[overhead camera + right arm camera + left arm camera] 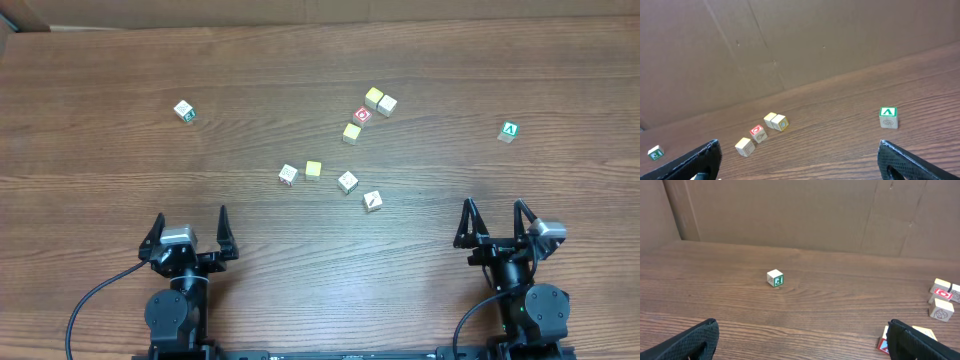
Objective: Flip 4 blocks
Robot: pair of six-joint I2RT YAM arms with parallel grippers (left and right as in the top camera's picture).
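The left hand (191,213) and the right hand (493,205) sit at the near edge of the wooden surface (90,180). Each has its fingers spread fully wide and holds nothing. The four blocks lie in a loose row ahead of the hands, in the stretch between them. The leftmost block (288,174) has the pale yellow block (313,169) just beside it. Then come the third block (347,181) and the red-marked block (372,200), which is nearest the right hand. Farther ahead of the row sits the red-faced cube (363,115). The green "A" cube (509,131) stands almost straight ahead of the right hand, well apart from the row.
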